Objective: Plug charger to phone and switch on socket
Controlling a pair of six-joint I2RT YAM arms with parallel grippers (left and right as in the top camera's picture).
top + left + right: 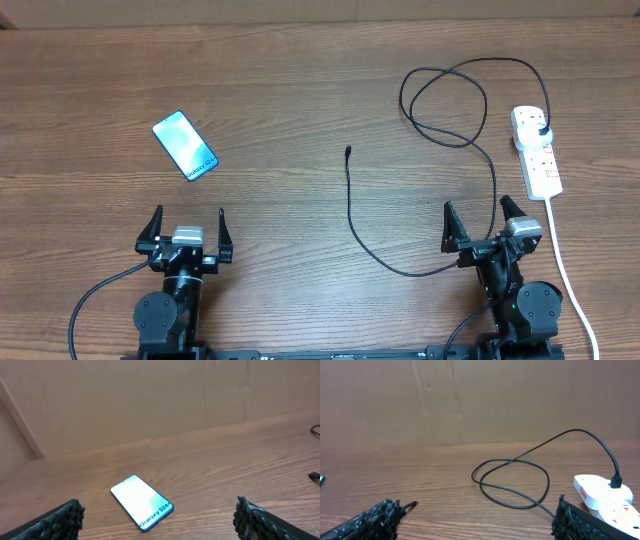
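Note:
The phone (185, 145) lies flat on the table at the left, screen lit light blue; in the left wrist view (142, 502) it sits ahead between the fingers. The charger cable (352, 215) runs from its connector tip (347, 152) at the centre, loops at the back right, and its black plug (543, 131) sits in the white socket strip (536, 150). The tip (411, 505), the cable loop (512, 482) and the socket (602, 494) show in the right wrist view. My left gripper (186, 232) and right gripper (482, 226) are open and empty near the front edge.
The socket's thick white cord (566, 270) runs down the right side past my right arm to the front edge. A brown cardboard wall (150, 395) stands along the back of the wooden table.

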